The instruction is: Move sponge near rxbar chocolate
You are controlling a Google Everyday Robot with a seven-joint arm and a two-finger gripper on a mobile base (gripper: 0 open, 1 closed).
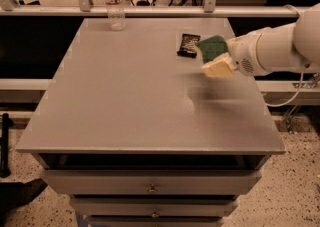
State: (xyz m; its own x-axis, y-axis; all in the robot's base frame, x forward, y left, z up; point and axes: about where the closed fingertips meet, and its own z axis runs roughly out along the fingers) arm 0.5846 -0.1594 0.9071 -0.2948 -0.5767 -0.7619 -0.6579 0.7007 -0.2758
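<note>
The sponge shows its dark green top and hangs in the air over the right rear part of the grey table. My gripper is shut on it, reaching in from the right on a white arm. A pale yellow pad shows just below the green top. The rxbar chocolate, a small black wrapper, lies flat on the table just left of the sponge. The sponge casts a shadow on the table below it.
A clear water bottle stands at the table's rear left. A metal railing runs behind the table. Drawers sit under the tabletop. The table's right edge is close under the arm.
</note>
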